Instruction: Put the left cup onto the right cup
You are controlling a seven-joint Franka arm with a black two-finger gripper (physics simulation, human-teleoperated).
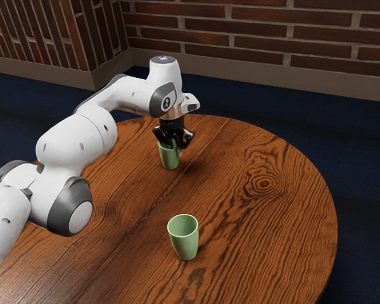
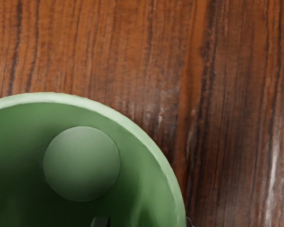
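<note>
**Table** (image 1: 272, 209): round, dark-grained wood. It carries both cups.

**Arm** (image 1: 69, 145): white, entering from the exterior view's left, its hand pointed straight down over the farther cup.

**Left cup** (image 1: 169, 158): green, upright with its mouth up, on the far part of the table directly under the hand. In the wrist view its rim and inner wall (image 2: 146, 189) sit right below the camera, and you look down onto its round bottom. You cannot tell whether its base rests on the wood or is just clear of it.

**Right cup** (image 1: 182, 236): green, upright with its mouth up. It stands alone, well apart from the left cup and nearer the camera.

**Gripper** (image 1: 172, 144): black, lowered onto the left cup's rim. One fingertip (image 2: 100, 221) shows inside the cup and the other just outside the wall. The gap between them looks much wider than the wall, so treat the jaws as spread, straddling the wall with nothing clamped.

**Relation governing the move:** from the gripper, the right cup lies toward the camera and slightly toward the exterior view's right. Both cups' long axes are vertical, so you would likely carry the left cup level along that line and lower it onto the open mouth.
</note>
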